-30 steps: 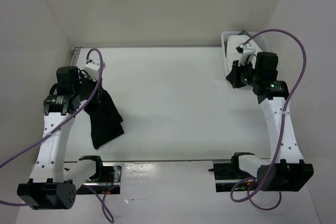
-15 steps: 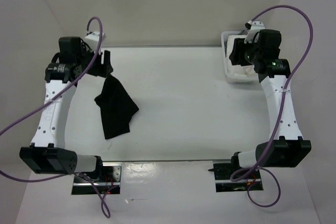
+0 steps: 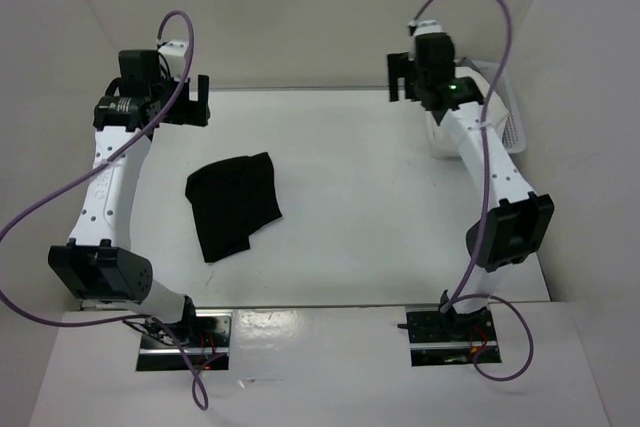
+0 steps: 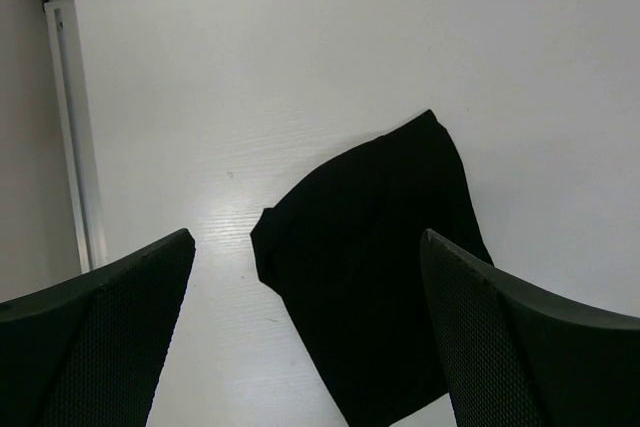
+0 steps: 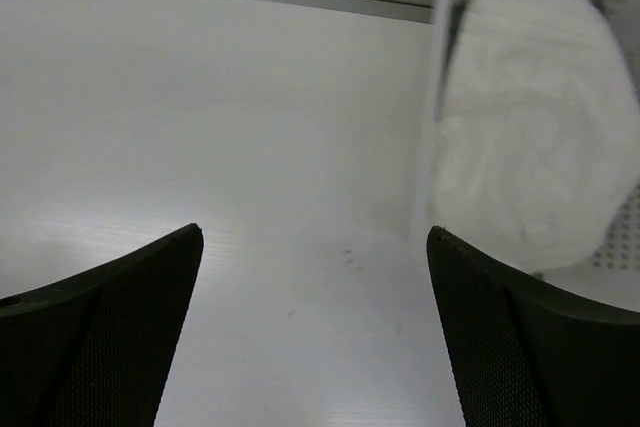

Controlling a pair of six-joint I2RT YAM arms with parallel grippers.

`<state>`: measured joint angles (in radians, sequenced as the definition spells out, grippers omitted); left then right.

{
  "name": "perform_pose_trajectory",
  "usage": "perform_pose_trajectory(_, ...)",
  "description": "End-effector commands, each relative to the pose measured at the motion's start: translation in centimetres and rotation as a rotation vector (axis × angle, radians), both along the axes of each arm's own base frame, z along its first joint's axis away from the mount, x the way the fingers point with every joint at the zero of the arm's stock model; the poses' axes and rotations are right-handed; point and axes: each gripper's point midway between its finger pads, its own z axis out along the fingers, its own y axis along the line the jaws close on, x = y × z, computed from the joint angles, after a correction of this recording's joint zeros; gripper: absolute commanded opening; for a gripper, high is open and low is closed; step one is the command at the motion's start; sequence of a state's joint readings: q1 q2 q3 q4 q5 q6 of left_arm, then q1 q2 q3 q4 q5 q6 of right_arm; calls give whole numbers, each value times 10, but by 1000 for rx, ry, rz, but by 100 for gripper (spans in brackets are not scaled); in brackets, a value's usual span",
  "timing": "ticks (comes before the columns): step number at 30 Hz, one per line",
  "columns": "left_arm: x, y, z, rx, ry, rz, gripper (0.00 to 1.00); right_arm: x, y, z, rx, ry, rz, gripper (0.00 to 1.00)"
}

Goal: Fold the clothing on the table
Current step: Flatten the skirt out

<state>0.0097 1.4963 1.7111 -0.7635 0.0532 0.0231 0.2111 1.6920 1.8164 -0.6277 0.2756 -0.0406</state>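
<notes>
White table [image 3: 350, 167] is carrying the black clothing [image 3: 235, 202], lying crumpled and free; left gripper [image 3: 185, 101] and right gripper [image 3: 415, 79] are both hovering wide open, gripping nothing.

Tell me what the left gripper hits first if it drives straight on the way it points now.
Most likely the black garment lying on the white table: in the wrist view it sits straight ahead, between the fingers of the open left gripper. How far off it is cannot be told.
</notes>
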Motion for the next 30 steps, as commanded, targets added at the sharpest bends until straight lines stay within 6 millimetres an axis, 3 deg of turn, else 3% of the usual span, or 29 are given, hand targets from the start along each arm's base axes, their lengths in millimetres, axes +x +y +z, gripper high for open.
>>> perform_pose_trajectory(1, 6, 3, -1, -6, 0, 27, 99, 0, 59, 35, 86, -95, 72, 97)
perform_pose_trajectory(3, 4, -10, -19, -74, 41, -2, 99, -1, 69, 14, 95, -41, 121, 97)
perform_pose_trajectory(4, 2, -25, -20, -157, 40, -33, 99, -4, 53, -12, 12, 3, 78, 97)
perform_pose_trajectory(5, -4, -33, -24, -196, 51, -57, 99, -9, 43, -16, -37, 8, 54, 97)
perform_pose_trajectory(6, -15, -40, -56, -223, 120, -81, 99, -19, 34, -44, -86, 66, 45, 97)
perform_pose_trajectory(8, -25, -46, -72, -244, 116, -110, 99, -39, 37, -60, -76, 109, 99, 97)
perform_pose_trajectory(9, -38, -48, -100, -231, 171, -144, 99, -57, 39, -94, -74, 192, 137, 97)
perform_pose_trajectory(10, -43, -49, -102, -218, 160, -177, 99, -66, 52, -105, -33, 212, 218, 97)
perform_pose_trajectory(12, -53, -48, -112, -188, 181, -202, 99, -92, 57, -116, 1, 225, 293, 97)
perform_pose_trajectory(13, -56, -46, -111, -144, 171, -240, 99, -100, 69, -116, 37, 223, 365, 97)
perform_pose_trajectory(15, -61, -35, -120, -101, 203, -201, 99, -110, 71, -123, 35, 232, 411, 97)
perform_pose_trajectory(19, -72, -19, -144, -41, 264, -130, 99, -105, 82, -124, 45, 234, 474, 97)
perform_pose_trajectory(20, -71, -17, -146, -39, 259, -115, 99, -98, 92, -113, 69, 213, 509, 95)
perform_pose_trajectory(22, -70, -1, -144, -14, 252, -45, 99, -85, 111, -126, 110, 258, 542, 93)
perform_pose_trajectory(23, -70, 6, -144, -35, 254, -7, 99, -76, 128, -110, 147, 241, 591, 90)
perform_pose_trajectory(24, -69, 13, -137, -36, 235, 13, 99, -67, 139, -133, 151, 310, 594, 90)
perform_pose_trajectory(25, -71, 23, -138, -47, 244, 51, 99, -65, 165, -124, 144, 306, 644, 89)
perform_pose_trajectory(26, -75, 27, -140, -49, 247, 63, 99, -61, 178, -129, 122, 311, 652, 89)
perform_pose_trajectory(27, -78, 26, -138, -48, 236, 63, 99, -60, 193, -150, 109, 355, 660, 87)
perform_pose_trajectory(28, -82, 32, -138, -37, 234, 86, 99, -56, 211, -145, 98, 327, 683, 87)
perform_pose_trajectory(30, -89, 41, -137, 3, 225, 129, 99, -67, 254, -148, 68, 315, 741, 87)
